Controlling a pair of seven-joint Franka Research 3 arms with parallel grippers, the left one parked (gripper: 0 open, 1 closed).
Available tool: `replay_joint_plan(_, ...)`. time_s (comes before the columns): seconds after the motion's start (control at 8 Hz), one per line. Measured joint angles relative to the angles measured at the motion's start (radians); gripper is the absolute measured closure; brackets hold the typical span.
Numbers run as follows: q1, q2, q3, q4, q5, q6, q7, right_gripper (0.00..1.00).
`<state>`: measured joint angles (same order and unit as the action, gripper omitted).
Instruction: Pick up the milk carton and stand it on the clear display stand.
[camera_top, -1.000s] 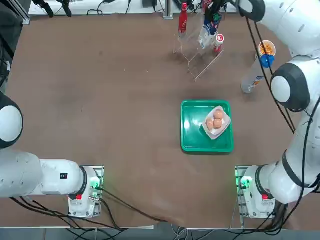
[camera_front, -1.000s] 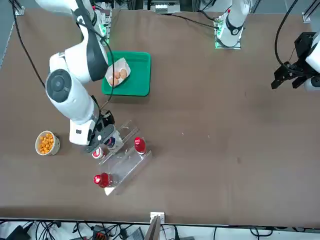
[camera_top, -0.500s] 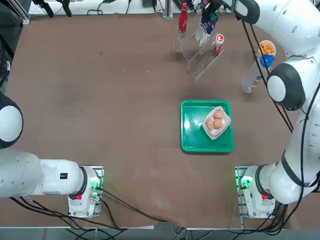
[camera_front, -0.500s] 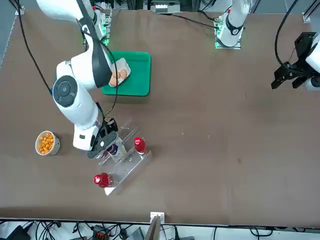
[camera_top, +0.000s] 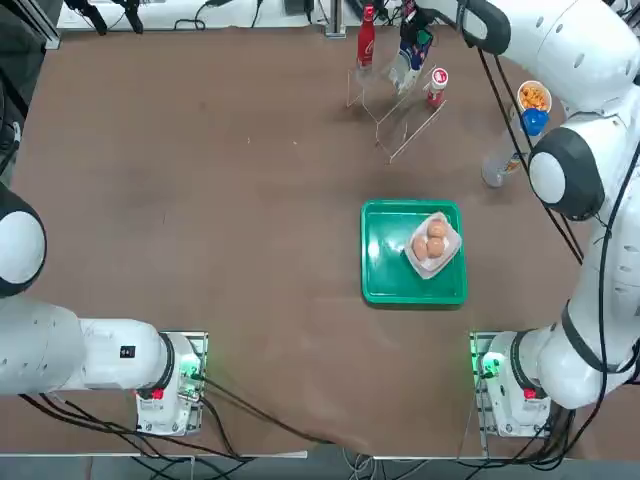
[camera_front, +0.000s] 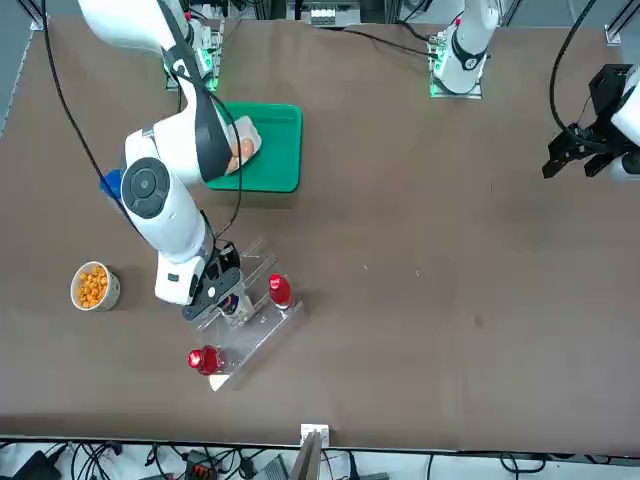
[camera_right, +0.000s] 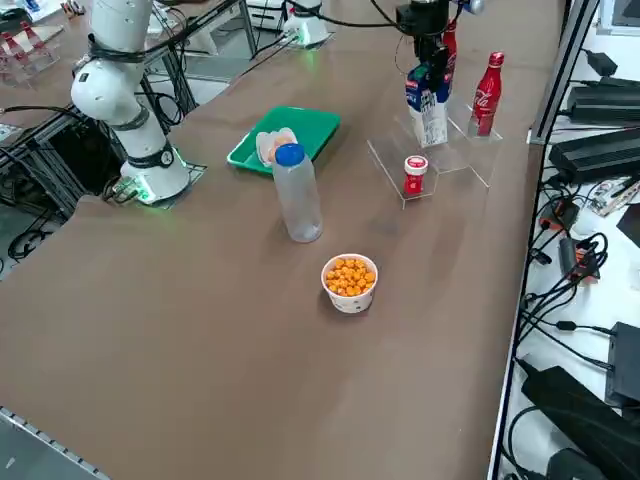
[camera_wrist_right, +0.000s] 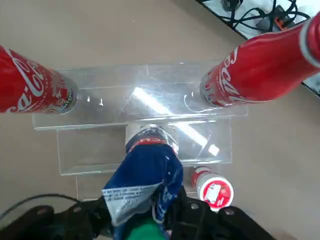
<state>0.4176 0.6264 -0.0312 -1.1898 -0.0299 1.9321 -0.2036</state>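
From overhead, the right gripper is out at the far edge of the tabletop, over the clear display stand, with the milk carton clamped in it by the dark blue top. A red bottle stands at the stand's far left end and a small red-capped bottle at its right end; the green tray with a dish of eggs lies toward the near side, and a tall blue-capped bottle and a cup of orange snacks sit by the right edge. From across the table, the gripper is low over the stand, and the carton is mostly hidden under the arm. From the right side, the carton hangs upright from the gripper over the stand's middle steps; whether its base touches the acrylic I cannot tell. At the wrist, the fingers pinch the folded blue top of the carton, with two red bottles on the stand's highest step beyond it, one at each end.
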Motion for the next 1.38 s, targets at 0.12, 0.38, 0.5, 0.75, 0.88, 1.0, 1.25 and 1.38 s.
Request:
replay_joint_plan(0.12, 0.000, 0.004, -0.001, 0.000, 0.000, 0.008, 0.002, 0.64)
replay_joint_plan(0.38, 0.000, 0.010, -0.002, 0.002, -0.001, 0.034, 0.004, 0.42)
replay_joint_plan(0.5, 0.000, 0.014, -0.002, 0.002, -0.001, 0.050, 0.006, 0.25)
replay_joint_plan(0.75, 0.001, 0.015, -0.004, 0.002, -0.001, 0.079, 0.018, 0.11)
replay_joint_plan(0.88, 0.001, 0.015, -0.004, 0.006, -0.002, 0.090, 0.027, 0.00)
replay_joint_plan(1.0, 0.001, 0.015, -0.005, 0.020, -0.003, 0.092, 0.034, 0.00)
replay_joint_plan(1.25, 0.001, 0.011, -0.007, 0.047, -0.004, 0.081, 0.039, 0.00)
replay_joint_plan(1.38, 0.001, 0.007, -0.010, 0.057, -0.004, 0.057, 0.039, 0.00)
